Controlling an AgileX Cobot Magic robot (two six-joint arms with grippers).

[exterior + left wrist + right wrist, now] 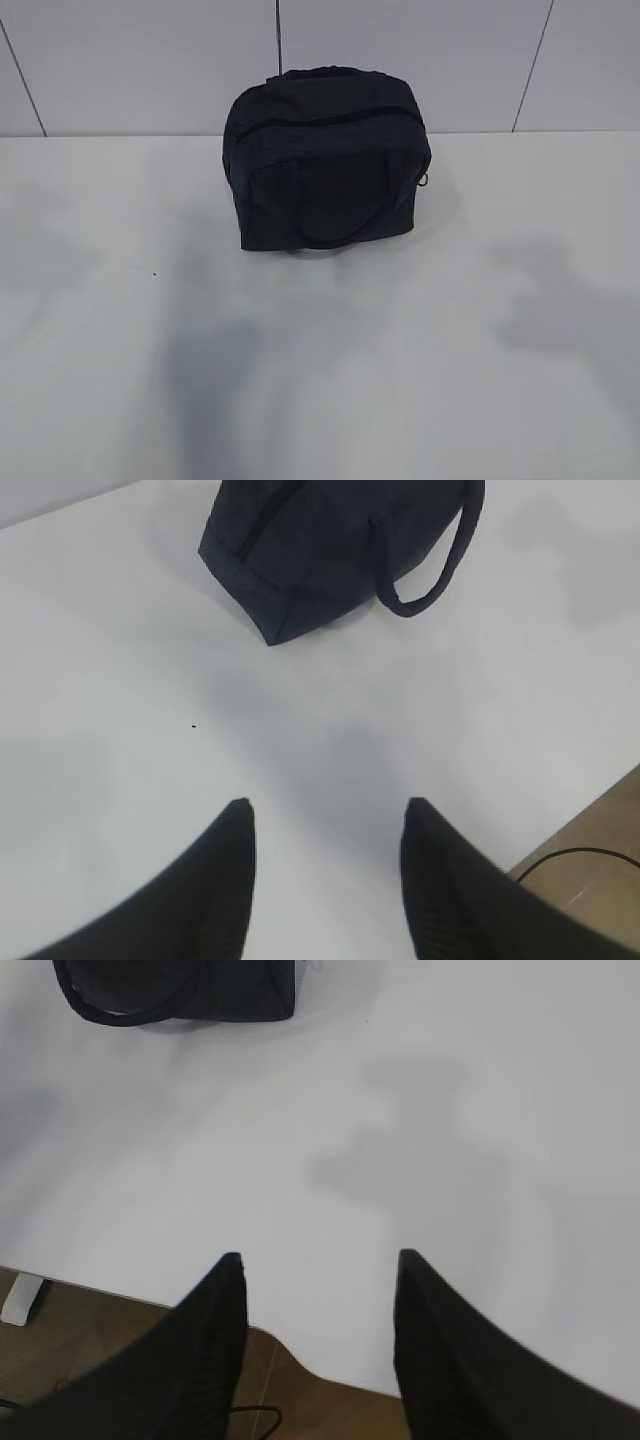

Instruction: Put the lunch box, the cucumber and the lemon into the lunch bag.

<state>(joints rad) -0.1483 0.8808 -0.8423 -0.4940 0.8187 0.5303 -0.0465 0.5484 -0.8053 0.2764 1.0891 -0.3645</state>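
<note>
Holding both grippers, left (328,825) and right (318,1275), wide and empty, you are risking a stall: lunch bag (328,160), upper centre, zipped; no food showing.

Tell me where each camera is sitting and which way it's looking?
Exterior view: in front of the white table, looking down at a slant at the zipped lunch bag near the wall; no robot parts show, only shadows.
Left wrist view: on the left arm, looking past the open left gripper toward the bag's corner and handle.
Right wrist view: on the right arm above the table's near edge, looking past the open right gripper; floor below.
Shared: all three views catch the lunch bag and table.
</note>
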